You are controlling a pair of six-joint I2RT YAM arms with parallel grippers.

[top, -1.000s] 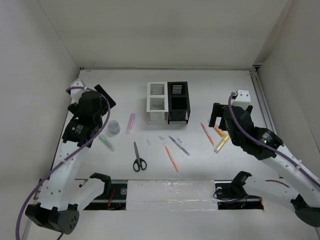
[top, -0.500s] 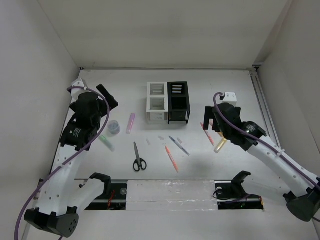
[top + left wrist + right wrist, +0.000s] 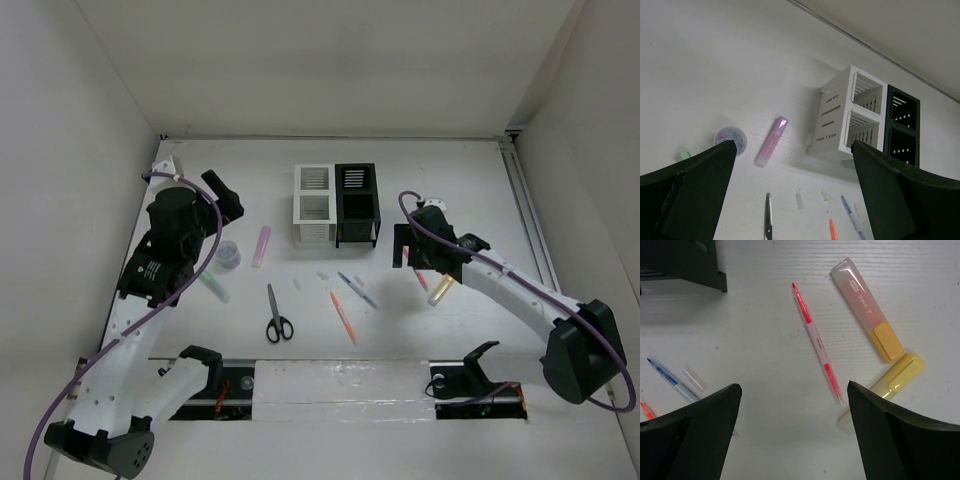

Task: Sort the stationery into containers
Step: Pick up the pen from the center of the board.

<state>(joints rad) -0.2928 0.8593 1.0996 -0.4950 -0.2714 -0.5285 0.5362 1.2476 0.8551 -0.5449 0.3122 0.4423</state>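
Observation:
The white organizer (image 3: 313, 205) and black organizer (image 3: 357, 205) stand side by side at the back centre. On the table lie a pink highlighter (image 3: 262, 245), a bluish round piece (image 3: 228, 256), a green highlighter (image 3: 213, 286), scissors (image 3: 277, 315), an orange pen (image 3: 343, 316), a blue pen (image 3: 358, 291) and a yellow highlighter (image 3: 441, 289). My left gripper (image 3: 222, 193) is open and empty, held high left of the pink highlighter (image 3: 771, 141). My right gripper (image 3: 412, 254) is open and empty above the red pen (image 3: 816, 342), beside the orange highlighter (image 3: 867, 307) and yellow highlighter (image 3: 890, 385).
Tiny clear erasers (image 3: 799, 201) lie between the scissors (image 3: 768, 222) and the blue pen (image 3: 852, 217). The white organizer (image 3: 850, 120) and black organizer (image 3: 902, 132) show empty compartments. White walls close in the table on the left, back and right.
My right gripper has moved left and lowered, from the yellow highlighter to above the red pen. My left gripper has shifted slightly right. Nothing on the table moved.

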